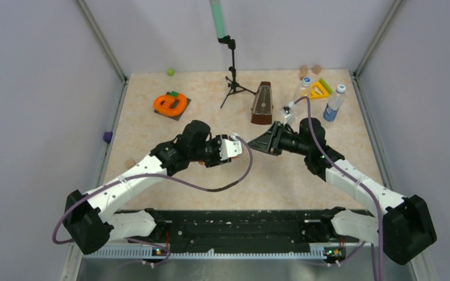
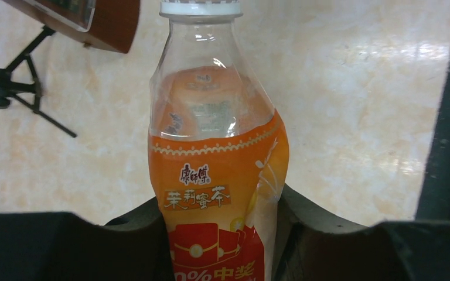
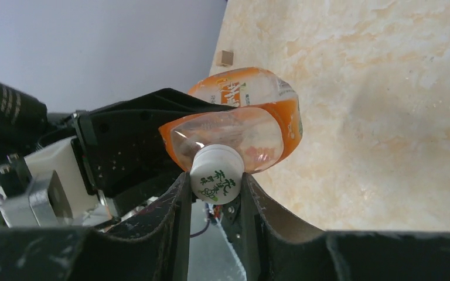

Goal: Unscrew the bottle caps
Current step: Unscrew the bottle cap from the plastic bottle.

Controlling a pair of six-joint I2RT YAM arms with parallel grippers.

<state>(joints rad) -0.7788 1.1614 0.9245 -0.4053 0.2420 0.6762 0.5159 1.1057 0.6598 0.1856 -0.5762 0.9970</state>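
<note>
Right wrist view: the right jaws are clenched on the white cap (image 3: 217, 175) of the orange bottle (image 3: 240, 117), pressing it from both sides. The left jaws grasp that bottle around its labelled lower body. It lies roughly level between the two arms, lifted above the middle of the counter (image 1: 281, 175). Near the far right corner stand the blue-capped bottle (image 1: 304, 86) and the blue-labelled bottle (image 1: 333, 105) – both upright, caps on – just right of the brown metronome (image 1: 263, 103).
</note>
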